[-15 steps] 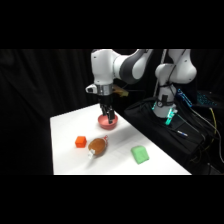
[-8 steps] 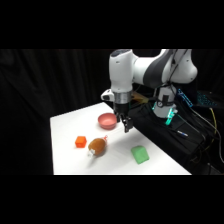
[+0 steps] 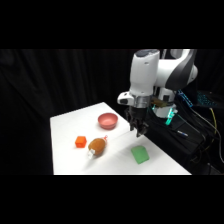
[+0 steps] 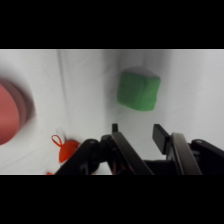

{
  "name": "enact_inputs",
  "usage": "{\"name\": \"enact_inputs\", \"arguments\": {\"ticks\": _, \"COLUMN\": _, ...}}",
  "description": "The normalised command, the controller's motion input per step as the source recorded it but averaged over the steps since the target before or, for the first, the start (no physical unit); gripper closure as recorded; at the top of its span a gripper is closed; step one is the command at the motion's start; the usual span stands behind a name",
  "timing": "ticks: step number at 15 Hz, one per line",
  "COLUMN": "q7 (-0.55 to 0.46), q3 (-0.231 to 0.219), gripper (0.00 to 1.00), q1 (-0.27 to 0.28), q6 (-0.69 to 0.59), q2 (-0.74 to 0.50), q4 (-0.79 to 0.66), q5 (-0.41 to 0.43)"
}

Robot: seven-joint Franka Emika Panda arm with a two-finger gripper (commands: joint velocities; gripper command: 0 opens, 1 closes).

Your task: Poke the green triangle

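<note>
Above the white table (image 3: pixel 65 125), gripper (image 3: pixel 138 131) hangs with fingers (image 4: pixel 122 145) parted, holding nothing. Green triangle (image 3: pixel 140 154) lies flat just below it near the front edge, untouched; pink bowl (image 3: pixel 107 120) sits behind-left.

Claw (image 3: pixel 137 132) now off bowl (image 3: pixel 107 120), nearer green triangle (image 3: pixel 140 154).

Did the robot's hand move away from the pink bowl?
Yes. In the side view the gripper has gone from above the pink bowl to its right, toward the green triangle, which stayed put.
</note>
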Motion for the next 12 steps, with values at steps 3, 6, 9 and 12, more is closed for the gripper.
{"name": "enact_inputs", "arguments": {"ticks": 3, "q7": 0.07, "q3": 0.093, "gripper": 1.0, "q1": 0.082, "q6": 0.35, "q2": 0.0, "q4": -0.17, "q5": 0.032}}
{"name": "enact_inputs", "arguments": {"ticks": 6, "q7": 0.05, "q3": 0.053, "gripper": 0.97, "q1": 0.061, "q6": 0.36, "q2": 0.18, "q4": -0.08, "q5": -0.003}}
{"name": "enact_inputs", "arguments": {"ticks": 9, "q7": 0.11, "q3": -0.018, "gripper": 0.96, "q1": 0.05, "q6": 0.35, "q2": 0.31, "q4": 0.02, "q5": -0.126}}
{"name": "enact_inputs", "arguments": {"ticks": 12, "q7": 0.16, "q3": -0.127, "gripper": 0.97, "q1": 0.096, "q6": 0.34, "q2": 0.39, "q4": 0.1, "q5": -0.237}}
